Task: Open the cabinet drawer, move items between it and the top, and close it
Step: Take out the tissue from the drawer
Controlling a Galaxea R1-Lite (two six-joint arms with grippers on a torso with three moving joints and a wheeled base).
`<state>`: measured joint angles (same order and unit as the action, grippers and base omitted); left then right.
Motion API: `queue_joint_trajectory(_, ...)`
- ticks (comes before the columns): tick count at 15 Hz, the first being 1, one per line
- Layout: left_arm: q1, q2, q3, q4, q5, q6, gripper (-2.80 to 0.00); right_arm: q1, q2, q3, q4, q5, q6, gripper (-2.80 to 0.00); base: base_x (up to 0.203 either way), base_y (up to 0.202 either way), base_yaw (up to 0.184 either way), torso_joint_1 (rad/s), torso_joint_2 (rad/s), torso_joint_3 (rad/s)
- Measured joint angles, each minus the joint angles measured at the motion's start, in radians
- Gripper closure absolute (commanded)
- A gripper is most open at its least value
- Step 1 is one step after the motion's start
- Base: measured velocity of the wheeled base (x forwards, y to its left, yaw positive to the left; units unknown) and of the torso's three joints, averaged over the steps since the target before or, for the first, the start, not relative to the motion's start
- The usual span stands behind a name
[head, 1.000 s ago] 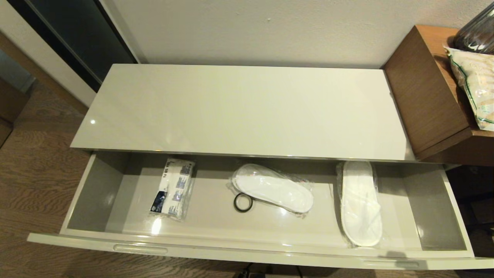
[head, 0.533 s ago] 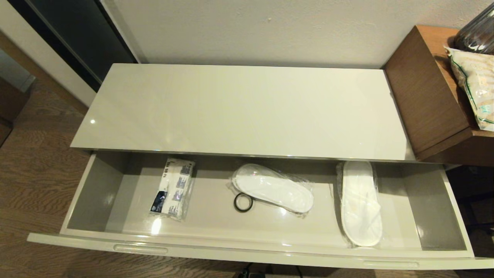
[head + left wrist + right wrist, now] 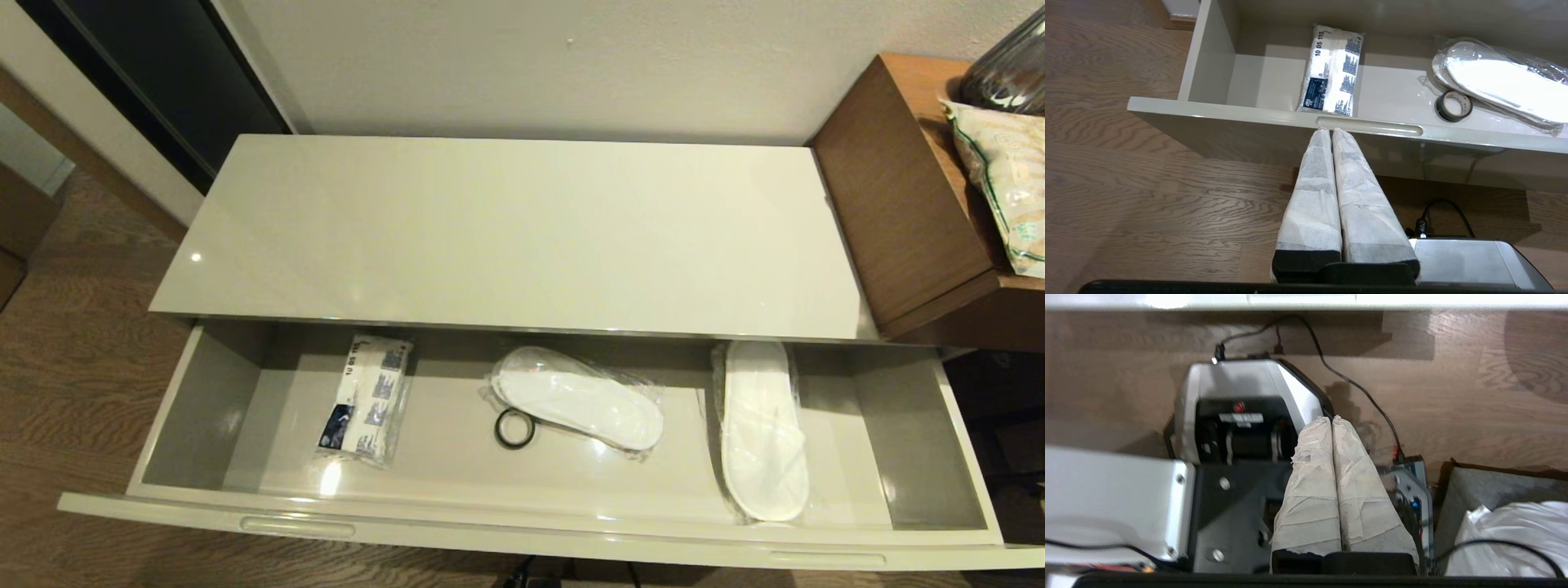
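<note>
We see one tissue pack lying flat in the left part of the pulled-out cabinet drawer, well apart from two wrapped white slippers and one black tape ring, while the top carries nothing. The slippers' far ends are partly shaded under its edge. Our left gripper hangs before the drawer front, fingers pressed together and empty; our right gripper, likewise closed, sits low over the robot base.

drawer open from above, top bare
</note>
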<state>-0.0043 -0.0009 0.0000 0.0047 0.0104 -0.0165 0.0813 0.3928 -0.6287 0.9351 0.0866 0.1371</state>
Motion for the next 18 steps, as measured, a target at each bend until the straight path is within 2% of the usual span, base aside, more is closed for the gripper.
queue_joint_trajectory(5, 0.0, 0.0, 0.0, 0.0, 0.0, 0.0, 0.0, -0.009, -0.089, 0.131, -0.035, -0.001, -0.061, 0.0, 0.0, 0.0, 0.0, 0.0, 0.0, 0.0)
queue_joint_trajectory(8, 0.0, 0.0, 0.0, 0.0, 0.0, 0.0, 0.0, -0.034, -0.12, 0.121, -0.062, 0.005, -0.079, 0.0, 0.0, 0.0, 0.0, 0.0, 0.0, 0.0)
queue_joint_trajectory(11, 0.0, 0.0, 0.0, 0.0, 0.0, -0.001, 0.0, -0.06, -0.224, 0.168, -0.094, 0.051, -0.156, 0.0, 0.0, 0.0, 0.0, 0.0, 0.0, 0.0)
queue_joint_trajectory(13, 0.0, 0.0, 0.0, 0.0, 0.0, -0.001, 0.0, -0.067, -0.315, 0.248, -0.22, 0.08, -0.208, 0.0, 0.0, 0.0, 0.0, 0.0, 0.0, 0.0)
queue_joint_trajectory(16, 0.0, 0.0, 0.0, 0.0, 0.0, -0.001, 0.0, -0.072, -0.37, 0.426, -0.563, 0.138, -0.236, 0.0, 0.0, 0.0, 0.0, 0.0, 0.0, 0.0)
queue_joint_trajectory(18, 0.0, 0.0, 0.0, 0.0, 0.0, -0.002, 0.0, -0.073, -0.383, 0.537, -0.823, 0.165, -0.213, 0.0, 0.0, 0.0, 0.0, 0.0, 0.0, 0.0)
